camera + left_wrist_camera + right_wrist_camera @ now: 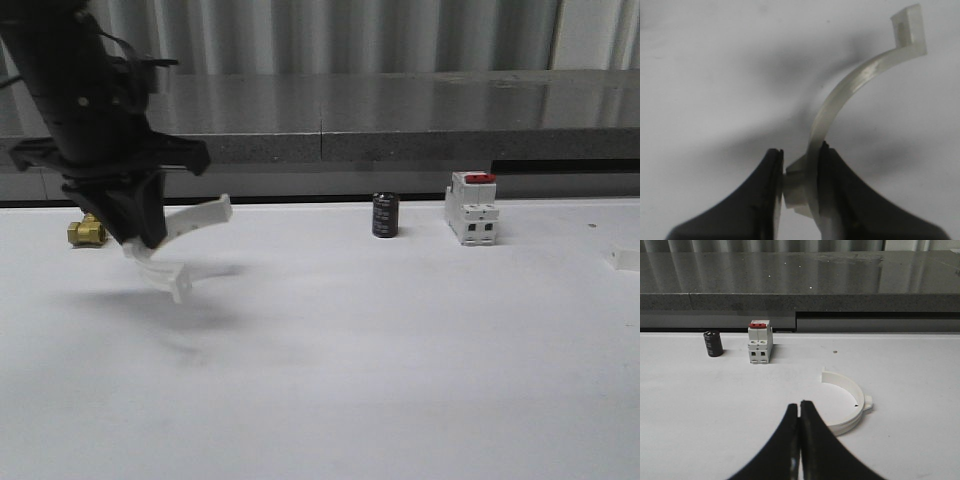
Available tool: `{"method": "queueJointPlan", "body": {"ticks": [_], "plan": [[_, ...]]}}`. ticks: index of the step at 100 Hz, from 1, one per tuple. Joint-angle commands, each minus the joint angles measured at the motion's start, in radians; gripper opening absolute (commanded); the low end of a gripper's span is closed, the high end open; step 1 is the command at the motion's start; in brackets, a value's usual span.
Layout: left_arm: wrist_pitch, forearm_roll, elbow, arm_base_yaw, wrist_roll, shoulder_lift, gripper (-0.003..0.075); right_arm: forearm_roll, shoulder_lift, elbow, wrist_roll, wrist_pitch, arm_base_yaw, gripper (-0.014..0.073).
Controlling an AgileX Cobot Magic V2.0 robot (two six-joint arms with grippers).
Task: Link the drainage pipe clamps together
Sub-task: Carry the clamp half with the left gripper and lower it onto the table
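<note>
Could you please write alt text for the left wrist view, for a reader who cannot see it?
The left gripper, its black fingers closed, holds a curved white clamp half near its middle above the white table. The band arcs away to a small squared tab at one end.

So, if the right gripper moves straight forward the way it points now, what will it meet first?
Probably nothing near. The shut right gripper points between the breaker and the clamp half lying on the table, toward the grey ledge. Depth is uncertain.
</note>
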Motion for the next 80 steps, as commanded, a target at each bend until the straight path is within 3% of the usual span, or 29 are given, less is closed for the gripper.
{"method": "queueJointPlan", "body": {"ticks": [1, 29, 62, 71, 80], "plan": [[-0.037, -0.008, -0.053, -0.037, -0.017, -0.012, -0.0002, 0.003, -0.016, -0.02, -0.008, -0.084, -0.008, -0.0067], [-0.012, -0.002, -0.183, -0.065, -0.043, 0.105, 0.0, 0.003, -0.016, -0.02, -0.008, -0.084, -0.008, -0.0067], [0.021, 0.037, -0.195, -0.065, -0.067, 0.143, 0.0003, 0.003, -0.016, -0.02, -0.008, -0.084, -0.008, -0.0067], [0.022, 0.037, -0.195, -0.065, -0.067, 0.143, 0.0052, 0.003, -0.016, -0.02, -0.008, -0.084, -0.008, -0.0067], [0.03, 0.037, -0.195, -0.065, -0.067, 0.143, 0.0181, 0.003, -0.016, -0.02, -0.008, -0.084, -0.008, -0.0067]]}}
